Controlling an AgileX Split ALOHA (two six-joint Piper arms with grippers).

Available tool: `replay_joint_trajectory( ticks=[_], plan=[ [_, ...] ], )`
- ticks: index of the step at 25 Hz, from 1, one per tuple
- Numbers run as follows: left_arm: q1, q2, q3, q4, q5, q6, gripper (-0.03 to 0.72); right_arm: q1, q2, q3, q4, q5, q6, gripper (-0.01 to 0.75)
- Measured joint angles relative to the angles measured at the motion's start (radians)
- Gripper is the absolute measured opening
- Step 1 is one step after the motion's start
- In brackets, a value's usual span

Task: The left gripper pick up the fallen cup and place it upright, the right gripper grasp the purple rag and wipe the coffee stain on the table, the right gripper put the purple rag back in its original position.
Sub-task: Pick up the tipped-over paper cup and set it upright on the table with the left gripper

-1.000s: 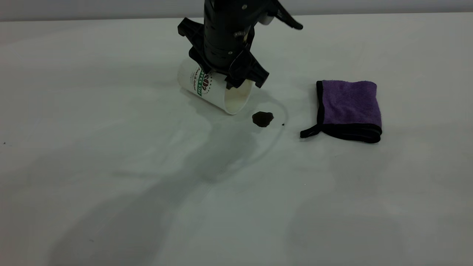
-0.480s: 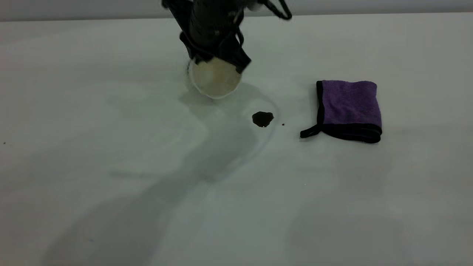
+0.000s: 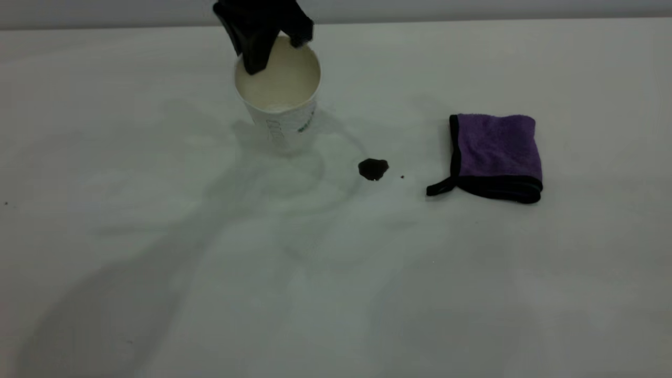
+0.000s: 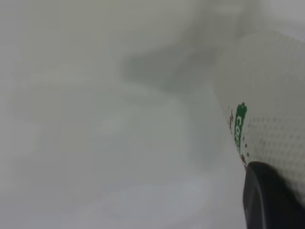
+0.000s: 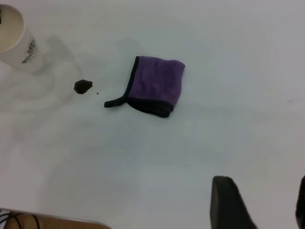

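— So, what's in your left gripper [image 3: 275, 50]?

— My jaws pinch the rim of the white ribbed paper cup [image 3: 278, 105], upright between them above the pale table [image 3: 157, 262].

— And rightward?

— Beyond the cup, a dark glossy coffee stain [image 3: 373, 168], then the folded purple rag [image 3: 493, 157]. My right gripper [image 5: 259, 205] hangs spread apart, well away from it.

The left hand [image 3: 273, 39] is cut off by the exterior view's top edge, so only its lower black fingers show over the cup [image 3: 278, 105], hiding part of the rim. In the left wrist view the cup [image 4: 271, 119] is blurred and runs off the edge, its green print unreadable. The right hand [image 5: 259, 205] shows only two fingertips at the picture's border.
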Motion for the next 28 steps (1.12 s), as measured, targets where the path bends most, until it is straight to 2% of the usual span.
replay_joint_trajectory(
  ticks=[4, 9, 21, 24, 28],
  plan=[
    [0.104, 0.027, -0.015, -0.179, 0.070, 0.108, 0.008, 0.000, 0.000, 0.000, 0.000, 0.000, 0.000, 0.386],
    [0.182, 0.059, -0.015, -0.216, 0.081, 0.117, 0.008, 0.000, 0.000, 0.000, 0.001, 0.000, 0.000, 0.386],
    [0.194, 0.103, -0.015, -0.226, 0.019, 0.066, 0.026, 0.000, 0.000, 0.000, 0.001, 0.000, 0.000, 0.386],
    [0.194, 0.103, -0.015, -0.229, 0.013, 0.065, 0.056, 0.000, 0.000, 0.000, 0.001, 0.000, 0.000, 0.386],
    [0.194, 0.104, -0.015, -0.233, 0.006, 0.065, 0.142, 0.000, 0.000, 0.000, 0.001, 0.000, 0.000, 0.386]
  ],
)
